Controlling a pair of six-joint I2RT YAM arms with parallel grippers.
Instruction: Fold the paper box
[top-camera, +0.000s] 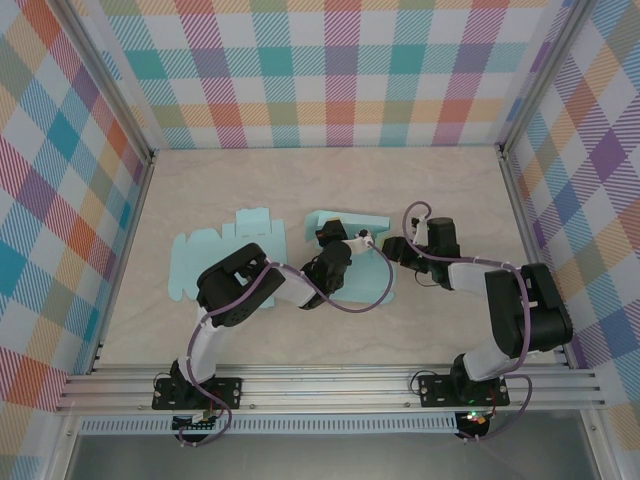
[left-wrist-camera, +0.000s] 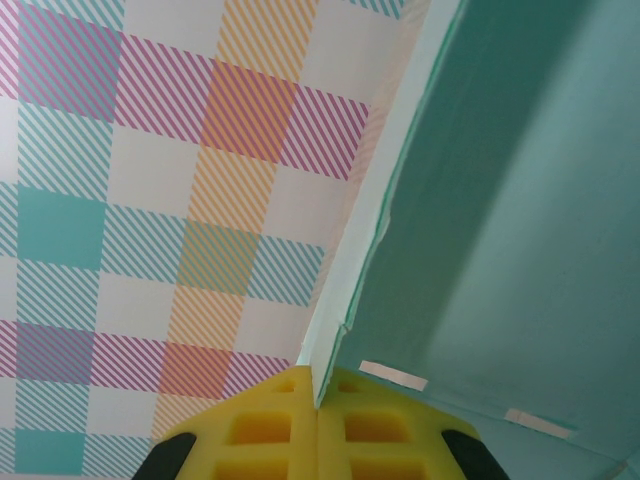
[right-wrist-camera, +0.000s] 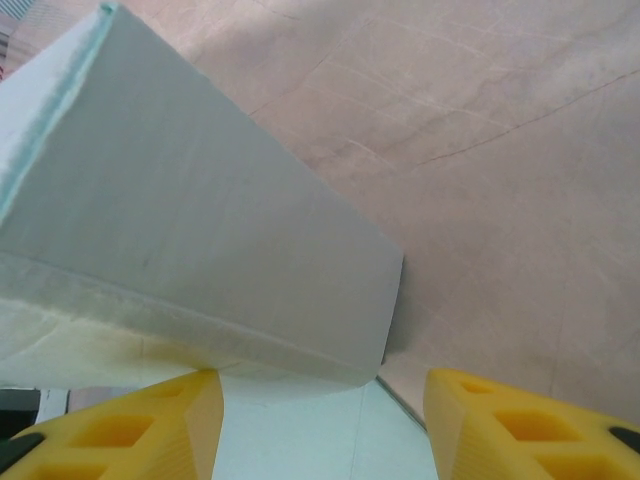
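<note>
Table (top-camera: 300, 170) centre (marbled beige, open toward the far edge): teal paper box (top-camera: 372, 282), matte card. Left gripper (left-wrist-camera: 318, 400) pinches its thin edge; right gripper (right-wrist-camera: 320, 400), jaws apart, is just short of a folded wall.

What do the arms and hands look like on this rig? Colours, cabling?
The left arm and right arm: black housings, white links, purple cables looping alongside. The left hand and right hand have yellow fingers with square recesses, black edges.
</note>
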